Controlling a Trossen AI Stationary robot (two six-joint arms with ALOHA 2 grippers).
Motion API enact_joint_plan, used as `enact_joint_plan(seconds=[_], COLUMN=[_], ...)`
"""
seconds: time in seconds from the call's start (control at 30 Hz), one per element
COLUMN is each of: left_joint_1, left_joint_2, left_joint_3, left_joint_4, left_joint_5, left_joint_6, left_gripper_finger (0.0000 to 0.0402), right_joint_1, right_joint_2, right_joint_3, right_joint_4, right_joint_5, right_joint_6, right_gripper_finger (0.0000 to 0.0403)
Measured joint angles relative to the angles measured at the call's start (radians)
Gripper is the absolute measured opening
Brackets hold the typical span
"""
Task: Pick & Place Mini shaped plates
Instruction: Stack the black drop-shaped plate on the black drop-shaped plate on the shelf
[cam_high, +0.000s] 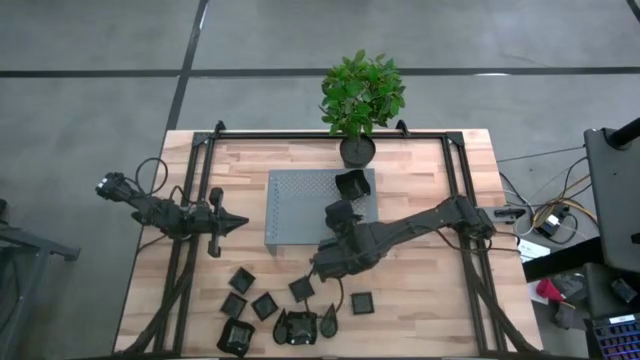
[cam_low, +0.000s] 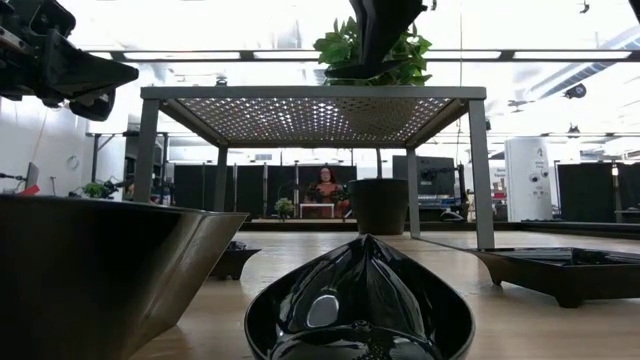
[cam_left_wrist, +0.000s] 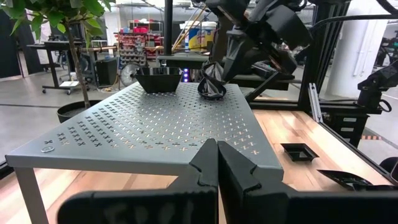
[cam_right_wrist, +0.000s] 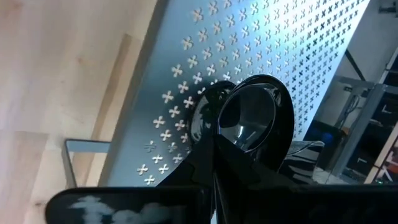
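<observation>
High: right gripper (cam_high: 337, 222) over platform (cam_high: 290, 205) right side, pinching plate (cam_high: 338, 212); square plate (cam_high: 351, 184) just beyond. Left gripper (cam_high: 236, 222) left of platform, pressed together, empty.
Left wrist: held plate (cam_left_wrist: 211, 89) tilted, at platform surface.
Right wrist: plate long axis along fingers.

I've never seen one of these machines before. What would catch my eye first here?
Probably the right arm's pincer, shut on a glossy black mini plate and holding it over the grey perforated platform at the table's middle, where another black dish already sits. Next, the scatter of tiny black plates on the wooden table near its front edge, and the leafy potted plant at the back edge.
</observation>
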Motion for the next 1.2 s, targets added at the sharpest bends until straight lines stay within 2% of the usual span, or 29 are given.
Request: enact_joint_plan(seconds=[0.5, 1.2], left_joint_1=[0.0, 0.0], left_joint_2=[0.0, 0.0], left_joint_3=[0.0, 0.0], left_joint_4=[0.0, 0.0], left_joint_5=[0.0, 0.0], left_joint_6=[0.0, 0.0], left_gripper_finger=[0.0, 0.0], right_joint_1=[-0.025, -0.015], right_joint_2=[0.001, -0.016], right_joint_3=[-0.06, -0.06], right_joint_4=[0.0, 0.0], right_joint_5=[-0.001, 0.011], right_joint_6=[0.028, 0.01], right_gripper_finger=[0.0009, 0.0009])
